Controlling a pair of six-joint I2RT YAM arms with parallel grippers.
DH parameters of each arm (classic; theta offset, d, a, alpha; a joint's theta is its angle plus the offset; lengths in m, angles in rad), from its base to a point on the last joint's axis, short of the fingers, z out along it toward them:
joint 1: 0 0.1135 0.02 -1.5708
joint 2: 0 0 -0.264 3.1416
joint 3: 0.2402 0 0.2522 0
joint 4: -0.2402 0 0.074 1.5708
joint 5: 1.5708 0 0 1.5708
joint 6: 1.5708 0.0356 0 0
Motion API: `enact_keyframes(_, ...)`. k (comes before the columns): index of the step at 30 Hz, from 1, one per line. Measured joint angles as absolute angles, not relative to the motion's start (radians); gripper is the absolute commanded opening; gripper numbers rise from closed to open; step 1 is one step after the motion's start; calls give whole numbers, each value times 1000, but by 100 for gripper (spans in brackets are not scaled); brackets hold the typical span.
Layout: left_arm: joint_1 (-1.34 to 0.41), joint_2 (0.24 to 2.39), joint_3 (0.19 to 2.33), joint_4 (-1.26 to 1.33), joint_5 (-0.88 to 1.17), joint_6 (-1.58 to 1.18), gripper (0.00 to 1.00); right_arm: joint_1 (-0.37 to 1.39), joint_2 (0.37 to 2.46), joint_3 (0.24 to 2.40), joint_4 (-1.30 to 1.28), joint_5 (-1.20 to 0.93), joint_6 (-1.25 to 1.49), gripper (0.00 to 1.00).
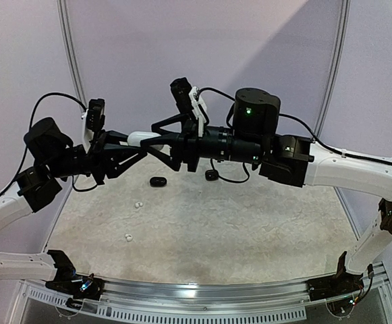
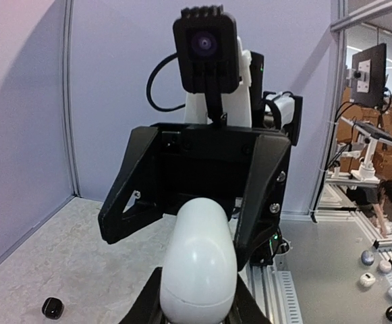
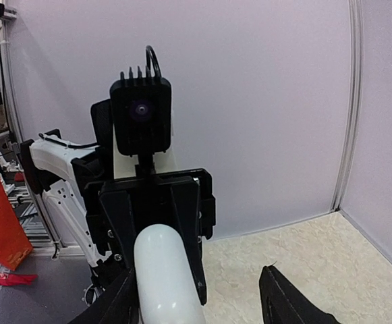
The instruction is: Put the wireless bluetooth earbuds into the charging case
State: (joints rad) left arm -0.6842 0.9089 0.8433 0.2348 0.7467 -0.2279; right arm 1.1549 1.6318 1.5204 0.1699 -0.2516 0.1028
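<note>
Left tool (image 2: 197, 305) is clenched on the white charging case (image 2: 199, 250), with one black finger on each side of the case's near end; the case is up in the air, well above the worktop (image 1: 249, 229), and it points away from the left tool toward the other arm; right tool (image 3: 197, 283) faces it head on and is released, its two fingers standing wide apart; in the right wrist view one finger (image 3: 111, 307) is just beside the case and the other is well apart from it; in the left wrist view the far end of the case sits between the right tool's spread fingers; a thin line runs round the case close to the left tool, and the case looks closed; the white earbuds (image 1: 138, 204) lie down on the worktop; one little white bit is left of the middle, and another white bit (image 1: 128, 237) is nearer to the arm bases; two dark pebble shapes lie farther back, one dark shape (image 1: 158, 181) below the two tools and one dark shape (image 1: 211, 175) below the right arm; I cannot tell whether these are cases or earbuds.
</note>
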Motion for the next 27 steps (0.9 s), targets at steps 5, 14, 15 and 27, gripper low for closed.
enact_keyframes(5,-684,909,870,141,748,-99,0,1161,1632,1566,52,-228,69,59)
enact_keyframes(14,-678,891,904,-109,757,207,0,1153,1655,1628,-44,-178,64,55)
enact_keyframes(15,-678,889,909,-134,751,234,0,1153,1658,1629,-49,-178,65,56)
enact_keyframes(27,-669,883,907,-190,731,132,0,1130,1705,1683,-114,-201,117,59)
